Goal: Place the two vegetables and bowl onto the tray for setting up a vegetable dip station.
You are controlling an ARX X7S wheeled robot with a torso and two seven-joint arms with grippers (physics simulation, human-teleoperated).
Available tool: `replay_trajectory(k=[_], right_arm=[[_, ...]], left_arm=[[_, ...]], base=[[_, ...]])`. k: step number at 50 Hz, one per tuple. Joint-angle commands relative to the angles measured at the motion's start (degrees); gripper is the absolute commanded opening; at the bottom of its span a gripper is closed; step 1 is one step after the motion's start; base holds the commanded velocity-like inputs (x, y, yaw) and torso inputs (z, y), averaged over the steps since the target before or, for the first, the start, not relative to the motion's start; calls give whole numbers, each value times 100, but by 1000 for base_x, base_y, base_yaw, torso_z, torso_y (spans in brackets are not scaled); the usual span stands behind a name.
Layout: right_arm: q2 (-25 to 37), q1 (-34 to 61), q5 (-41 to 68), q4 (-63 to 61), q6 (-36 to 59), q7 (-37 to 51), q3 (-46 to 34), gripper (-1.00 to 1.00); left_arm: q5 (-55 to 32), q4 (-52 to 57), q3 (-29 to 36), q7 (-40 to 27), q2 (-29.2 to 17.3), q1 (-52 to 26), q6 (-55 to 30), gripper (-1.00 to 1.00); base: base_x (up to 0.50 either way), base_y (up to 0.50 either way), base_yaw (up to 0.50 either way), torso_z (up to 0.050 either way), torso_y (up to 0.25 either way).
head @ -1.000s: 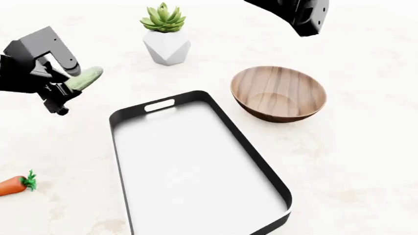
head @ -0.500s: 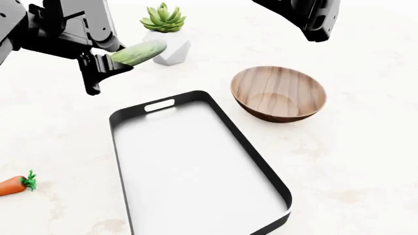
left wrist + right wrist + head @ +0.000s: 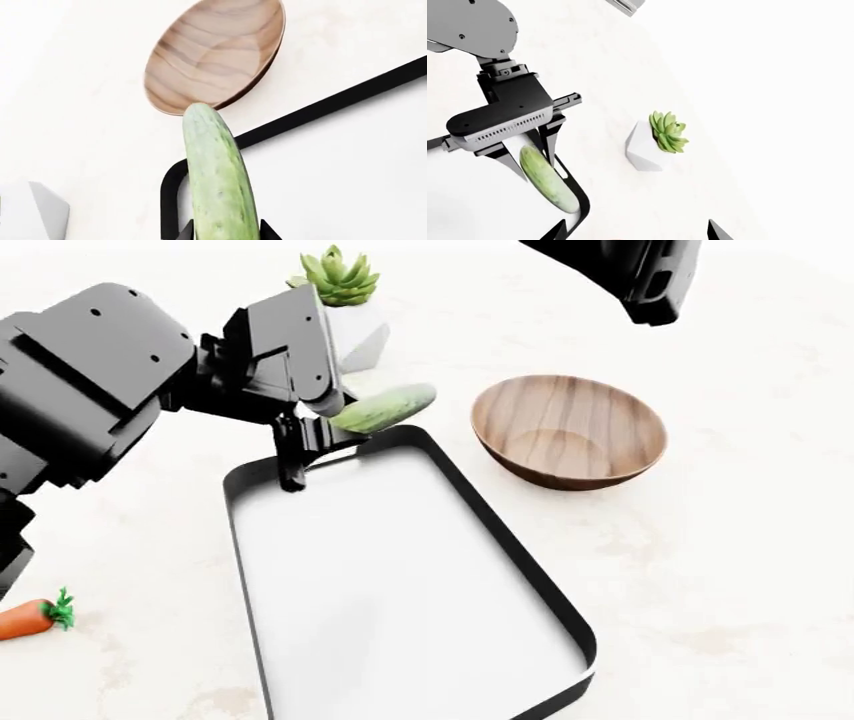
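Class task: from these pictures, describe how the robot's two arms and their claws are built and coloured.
The left arm is made of chunky dark-grey, blocky housings with small screw holes. Its left claw has thin black fingers under a ribbed grey body. The right arm shows only as a black angular casing.

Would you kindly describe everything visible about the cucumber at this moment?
The cucumber is short, smooth and light green with faint speckles and a rounded free end. The left pincer clamps its other end, holding it roughly level in the air above the far end of the black-rimmed tray, its tip pointing toward the wooden bowl. Only the pincer touches it.
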Motion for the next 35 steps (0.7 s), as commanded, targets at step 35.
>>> replay_trajectory(k=[35], right_arm=[[34, -141, 68, -58, 3, 109, 48, 100]], left_arm=[[801, -760, 793, 4, 260, 68, -92, -100]], base=[[0, 0, 0, 0, 0]])
